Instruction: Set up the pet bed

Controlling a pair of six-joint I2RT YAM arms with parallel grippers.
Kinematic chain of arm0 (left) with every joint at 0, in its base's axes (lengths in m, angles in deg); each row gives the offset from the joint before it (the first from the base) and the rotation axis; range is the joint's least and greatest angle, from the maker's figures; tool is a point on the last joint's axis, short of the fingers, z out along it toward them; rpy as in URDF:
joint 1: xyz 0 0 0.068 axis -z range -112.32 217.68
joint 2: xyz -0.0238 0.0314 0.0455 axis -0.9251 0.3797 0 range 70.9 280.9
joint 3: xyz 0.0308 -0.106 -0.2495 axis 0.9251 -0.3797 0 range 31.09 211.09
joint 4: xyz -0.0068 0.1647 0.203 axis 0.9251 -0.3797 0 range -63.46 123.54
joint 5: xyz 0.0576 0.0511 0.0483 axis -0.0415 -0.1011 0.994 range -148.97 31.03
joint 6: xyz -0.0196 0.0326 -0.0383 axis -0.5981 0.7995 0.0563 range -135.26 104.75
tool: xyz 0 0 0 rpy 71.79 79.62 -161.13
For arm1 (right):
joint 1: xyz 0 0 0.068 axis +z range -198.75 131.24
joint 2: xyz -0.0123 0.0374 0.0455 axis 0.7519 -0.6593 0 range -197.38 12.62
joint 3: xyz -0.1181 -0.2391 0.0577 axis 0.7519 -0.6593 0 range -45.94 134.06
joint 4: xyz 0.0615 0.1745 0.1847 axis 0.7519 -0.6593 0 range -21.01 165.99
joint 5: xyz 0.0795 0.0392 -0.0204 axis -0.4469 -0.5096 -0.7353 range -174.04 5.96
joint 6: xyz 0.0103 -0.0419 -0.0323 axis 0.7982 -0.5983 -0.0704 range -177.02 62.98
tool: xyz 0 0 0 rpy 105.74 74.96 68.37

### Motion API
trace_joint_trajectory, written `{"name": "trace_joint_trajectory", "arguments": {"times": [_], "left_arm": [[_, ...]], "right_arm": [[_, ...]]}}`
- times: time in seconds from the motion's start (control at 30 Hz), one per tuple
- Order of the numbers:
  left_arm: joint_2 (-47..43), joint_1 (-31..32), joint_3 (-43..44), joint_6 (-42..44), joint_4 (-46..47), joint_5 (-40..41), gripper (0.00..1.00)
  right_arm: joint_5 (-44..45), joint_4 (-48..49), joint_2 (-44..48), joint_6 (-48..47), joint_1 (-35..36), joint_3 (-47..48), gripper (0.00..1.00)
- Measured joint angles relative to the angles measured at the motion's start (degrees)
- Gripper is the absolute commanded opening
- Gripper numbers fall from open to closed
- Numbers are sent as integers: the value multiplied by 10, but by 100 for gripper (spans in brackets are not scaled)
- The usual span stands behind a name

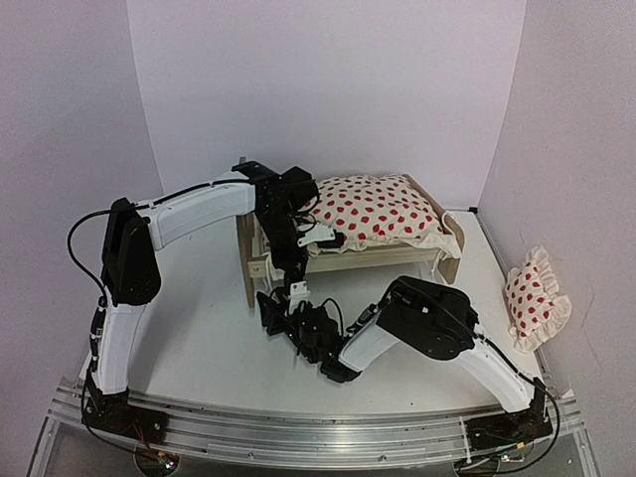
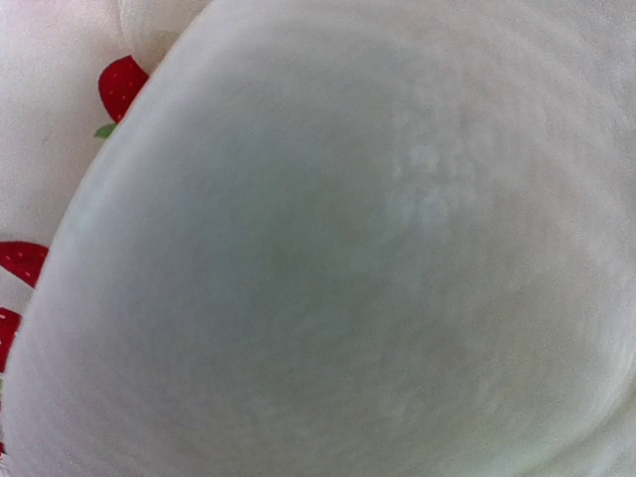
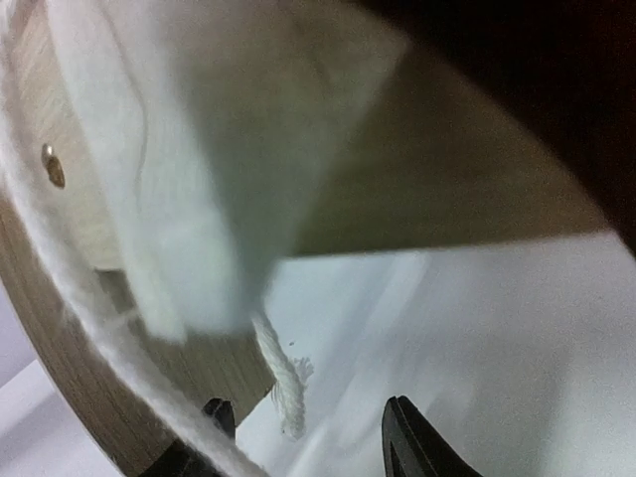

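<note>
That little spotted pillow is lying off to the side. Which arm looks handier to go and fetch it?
Right, probably. The pillow lies by the table's right edge, that arm's side, and the right gripper is open, gripping nothing. The left gripper is at the duvet on the pet bed.

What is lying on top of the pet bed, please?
A cream red-dotted duvet covers the top of the pet bed. Anything beneath it, such as a mattress, is hidden.
</note>
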Motion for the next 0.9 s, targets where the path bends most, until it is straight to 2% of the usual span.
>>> {"name": "trace_joint_trajectory", "arguments": {"times": [0.03,0.13,0.2,0.33,0.47,0.67,0.9], "left_arm": [[0,0,0,1,0,0,0],[0,-2,0,4,1,0,0],[0,-4,0,5,2,0,0],[0,-6,0,4,4,4,0],[-1,-5,-17,3,19,14,0],[-3,-25,-76,41,87,31,0],[-11,-37,-151,55,163,25,0]], "right_arm": [[-1,5,-3,0,-1,6,41],[-7,17,-24,4,-2,34,14],[-9,23,-35,8,-3,48,1],[-14,26,-37,19,-5,49,0],[-18,21,-23,21,-7,4,0],[-40,6,84,19,2,-139,0],[-91,-66,164,65,13,-178,0]]}}
